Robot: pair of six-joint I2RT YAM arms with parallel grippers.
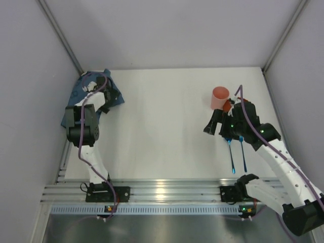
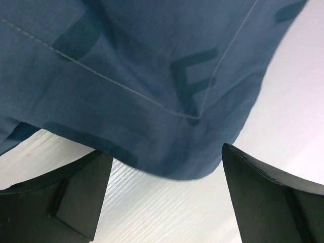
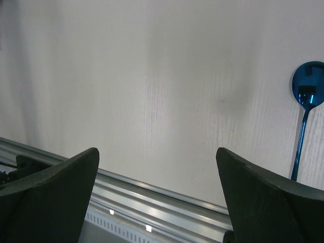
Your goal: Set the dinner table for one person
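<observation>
Saw the left gripper (image 2: 163,154) spread wide over the dark blue placemat (image 2: 152,76) at ten o'clock on the dinner table (image 1: 162,126). Found the right gripper (image 3: 157,152) wide too, gripping nothing, above bare tabletop at three o'clock, with a blue spoon (image 3: 302,116) at its three o'clock.

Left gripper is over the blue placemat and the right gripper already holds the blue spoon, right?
No. The right gripper is open and empty; the blue spoon lies on the dinner table beside it, as the right wrist view shows. The left gripper is indeed over the blue placemat.
</observation>
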